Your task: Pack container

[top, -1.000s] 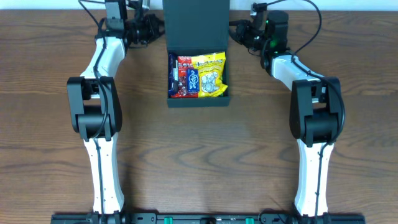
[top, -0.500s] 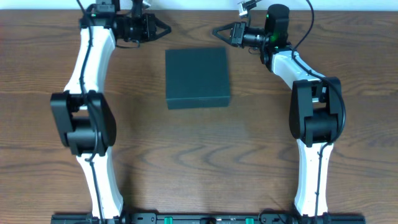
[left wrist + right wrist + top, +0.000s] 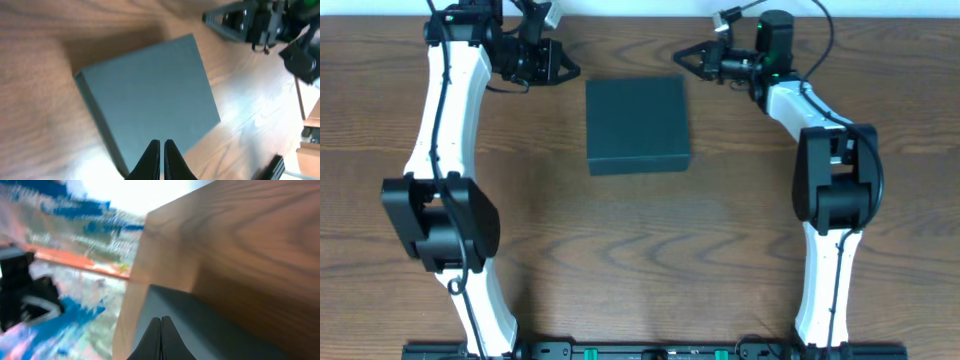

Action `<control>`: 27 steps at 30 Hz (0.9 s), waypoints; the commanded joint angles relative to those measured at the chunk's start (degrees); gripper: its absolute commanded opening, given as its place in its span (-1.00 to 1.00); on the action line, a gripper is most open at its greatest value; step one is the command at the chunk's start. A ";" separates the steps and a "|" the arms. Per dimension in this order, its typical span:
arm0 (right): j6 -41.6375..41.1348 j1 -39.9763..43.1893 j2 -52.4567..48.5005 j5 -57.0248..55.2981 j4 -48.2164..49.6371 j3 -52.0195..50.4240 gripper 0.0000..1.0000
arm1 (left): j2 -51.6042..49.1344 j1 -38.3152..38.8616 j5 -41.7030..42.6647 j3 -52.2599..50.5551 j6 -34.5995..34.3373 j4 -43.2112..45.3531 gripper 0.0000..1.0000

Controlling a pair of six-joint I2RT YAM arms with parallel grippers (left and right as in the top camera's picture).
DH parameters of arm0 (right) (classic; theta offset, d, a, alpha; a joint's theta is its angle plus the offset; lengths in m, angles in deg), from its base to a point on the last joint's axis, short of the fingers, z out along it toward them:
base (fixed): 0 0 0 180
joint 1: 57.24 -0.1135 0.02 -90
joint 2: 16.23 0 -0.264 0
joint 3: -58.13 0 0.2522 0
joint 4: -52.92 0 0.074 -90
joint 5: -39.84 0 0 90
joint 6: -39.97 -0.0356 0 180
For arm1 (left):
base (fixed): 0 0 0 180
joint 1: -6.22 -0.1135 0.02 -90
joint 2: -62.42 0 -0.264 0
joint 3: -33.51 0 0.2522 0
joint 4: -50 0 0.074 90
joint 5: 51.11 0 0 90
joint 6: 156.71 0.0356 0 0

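Observation:
The container (image 3: 637,124) is a dark teal-black square box on the wooden table, far centre, with its flat lid closed. Its contents are hidden. My left gripper (image 3: 563,68) is shut and empty, in the air just left of the box's far left corner. In the left wrist view the fingertips (image 3: 161,143) hover over the box lid (image 3: 150,95). My right gripper (image 3: 682,57) is shut and empty, just beyond the box's far right corner. In the right wrist view the fingertips (image 3: 161,319) point over the box (image 3: 210,330).
The brown wooden table (image 3: 640,250) spreads out in front of the box. The table's far edge (image 3: 145,245) runs close behind both grippers. My right arm shows in the left wrist view (image 3: 265,22).
A second ago the lid stood open with snack packets showing inside; now it lies closed. Both grippers have drawn back from the box, and the left arm has swung outward to the left.

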 commanded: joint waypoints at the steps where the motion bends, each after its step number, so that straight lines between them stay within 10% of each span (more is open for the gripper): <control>1: 3.19 2.75 1.38 -0.76 -0.74 0.74 -0.97 | 4.81 -0.42 -1.84 0.87 1.51 -2.75 -0.88; 17: 3.13 2.91 19.06 11.63 -5.46 0.72 -0.97 | 23.43 -0.31 -4.70 0.87 8.26 -15.37 -0.88; 27: 27.82 -0.61 41.33 -6.23 -40.61 0.72 -0.97 | 36.11 -0.31 -4.07 -4.24 12.20 -22.34 -0.88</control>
